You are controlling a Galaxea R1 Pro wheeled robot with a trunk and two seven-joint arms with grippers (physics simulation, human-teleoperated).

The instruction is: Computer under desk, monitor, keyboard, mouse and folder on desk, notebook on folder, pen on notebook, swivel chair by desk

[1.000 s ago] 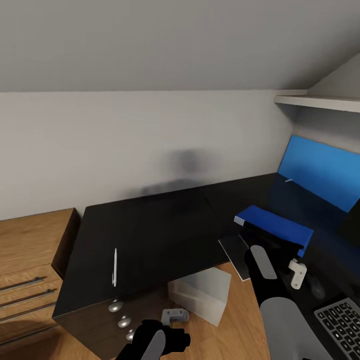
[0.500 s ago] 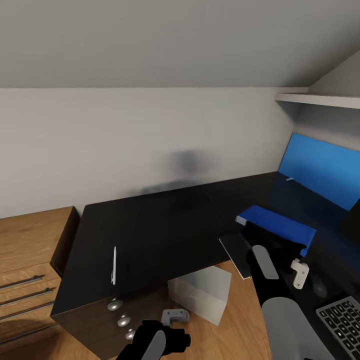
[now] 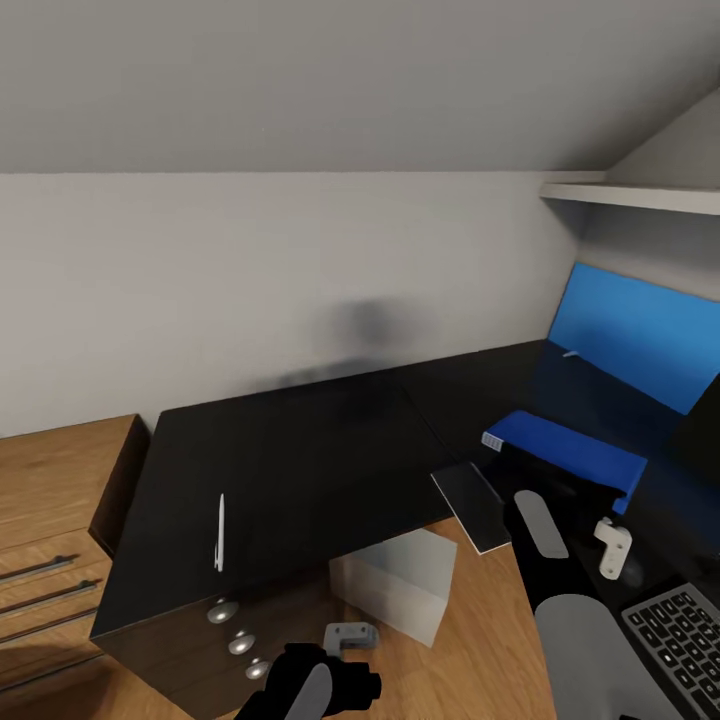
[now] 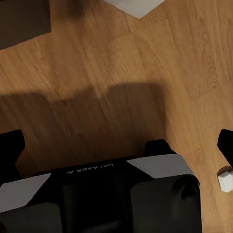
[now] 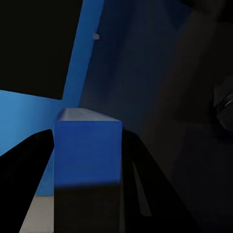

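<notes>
My right gripper (image 3: 556, 482) is shut on the blue folder (image 3: 565, 452), held just above the black desk (image 3: 300, 460); in the right wrist view the folder (image 5: 87, 150) sits between the two dark fingers (image 5: 24, 165). A flat dark notebook (image 3: 468, 505) lies at the desk's front edge, right beside the folder. Far to the left on the desk lies the white pen (image 3: 219, 532). The dark monitor (image 3: 630, 340) stands in front of a blue panel at the right, and the keyboard (image 3: 685, 630) is at the lower right. The pale computer (image 3: 395, 585) box stands under the desk. My left gripper (image 4: 116, 145) hangs open over the floor.
A wooden drawer unit (image 3: 50, 520) stands left of the desk. Round knobs (image 3: 222, 611) mark the desk's own drawers. A white shelf (image 3: 640, 195) juts out above the monitor under the sloped ceiling. Wooden floor (image 4: 121, 63) lies below my left arm.
The whole view has shifted slightly, so the desk and pen sit a bit further left. My right gripper has carried the folder a little to the right along the desk.
</notes>
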